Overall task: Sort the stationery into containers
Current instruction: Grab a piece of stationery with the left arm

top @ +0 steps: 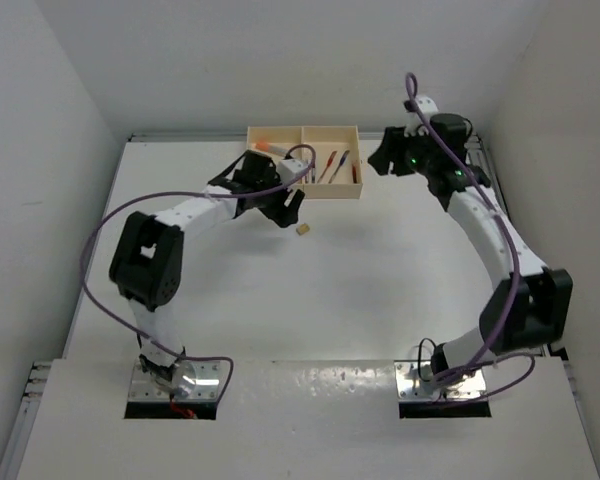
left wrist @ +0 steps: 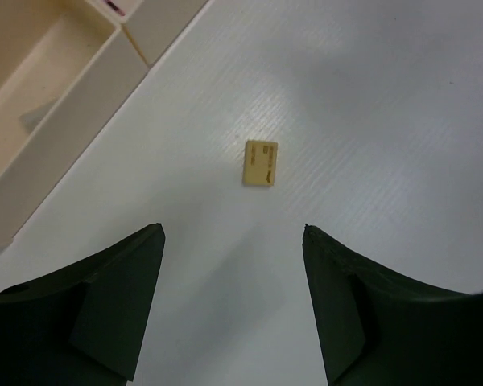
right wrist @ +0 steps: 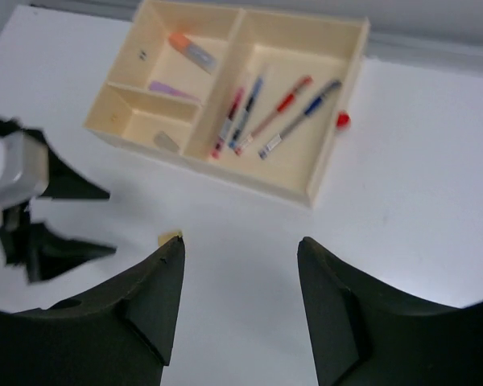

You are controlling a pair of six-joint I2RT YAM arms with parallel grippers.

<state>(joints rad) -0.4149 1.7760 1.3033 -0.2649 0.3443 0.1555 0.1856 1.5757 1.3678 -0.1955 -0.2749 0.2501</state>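
Note:
A tiny tan block [top: 303, 229] lies on the white table in front of the cream tray [top: 330, 194]. My left gripper [top: 291, 208] is open and empty, hovering just left of and above the block. In the left wrist view the block [left wrist: 260, 162] lies ahead of the open gripper [left wrist: 233, 229]. My right gripper [top: 380, 156] is open and empty, to the right of the tray. Its wrist view shows several red and blue pens [right wrist: 262, 117] in the large compartment. It also shows the orange marker [right wrist: 191, 50] and the beige-grey eraser [right wrist: 167, 141] in the two small compartments.
A small red piece [right wrist: 343, 120] lies on the table beside the tray's right wall. The tray's front wall stands close ahead of my left gripper. White walls enclose the table at the back and both sides. Purple cables loop along both arms.

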